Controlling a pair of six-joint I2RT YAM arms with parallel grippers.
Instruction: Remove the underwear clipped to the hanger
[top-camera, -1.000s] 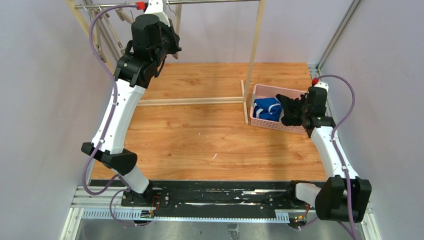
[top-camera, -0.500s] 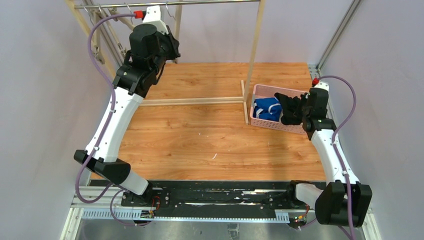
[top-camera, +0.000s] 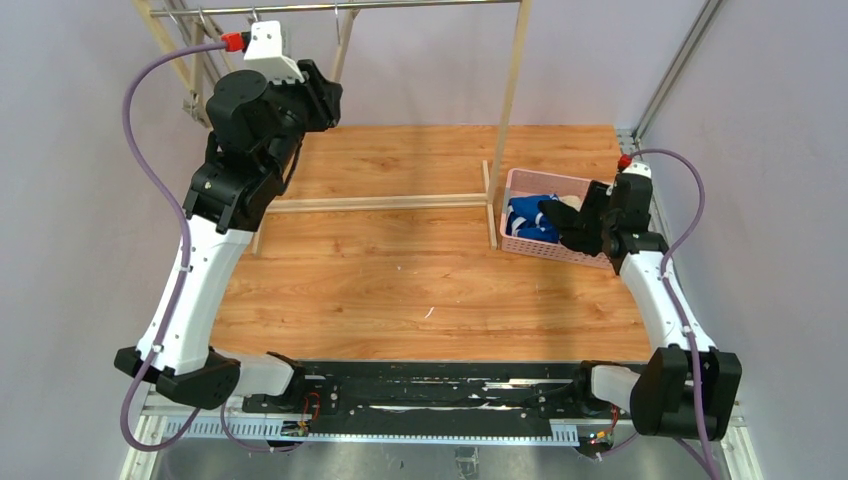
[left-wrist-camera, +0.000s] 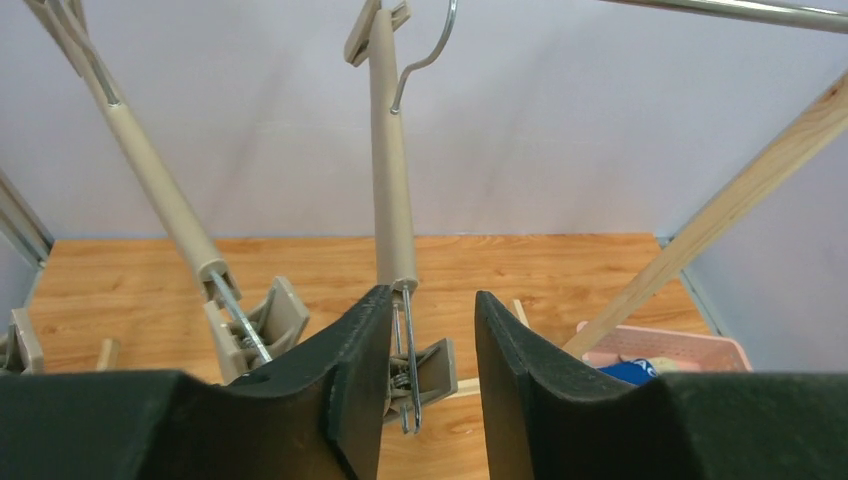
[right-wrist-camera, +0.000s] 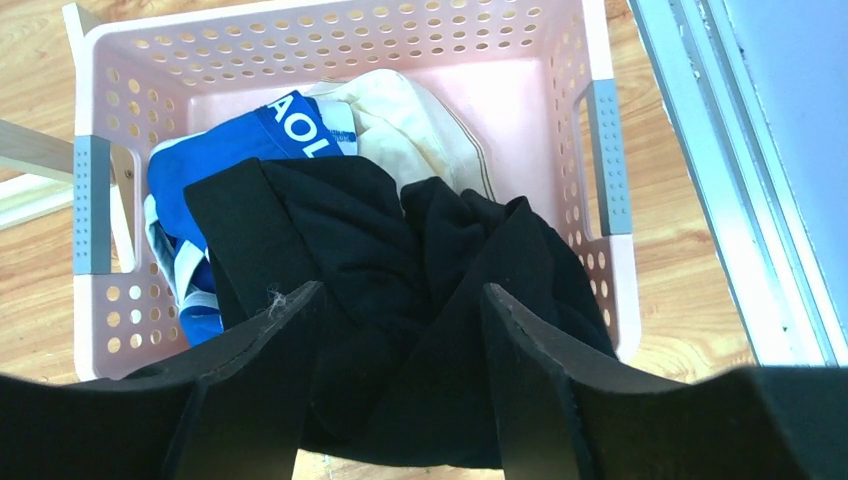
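**Underwear lot: all three pieces in the pink basket**

- Pink basket (right-wrist-camera: 350, 40): perforated plastic with grey handle panels. It stands on the wooden bench (top-camera: 400, 270) and serves as the reference for all entries below.
- Black underwear (right-wrist-camera: 340, 220): inside the basket, crumpled on top at the near side, partly covering the other two pieces.
- Blue underwear (right-wrist-camera: 215, 165): inside the basket at its left wall, white lettered waistband uppermost.
- Cream underwear (right-wrist-camera: 410, 120): inside the basket towards its far wall, beside the blue piece.
- Right end effector (right-wrist-camera: 400, 295): just above the basket, over the black underwear. It is released, jaws spread, with nothing grasped.
- Left end effector (left-wrist-camera: 430, 300): well apart from the basket, raised at the far left of the bench. It is released, jaws parted.
- Hanger (left-wrist-camera: 392, 200): well left of the basket, hooked on the metal rail (top-camera: 400, 5). Its beige stem hangs down to the left jaw, and its clip (left-wrist-camera: 425, 365) dangles between the jaws.
- Second hanger (left-wrist-camera: 160, 190): farther from the basket, tilted, with a clip at its lower end.
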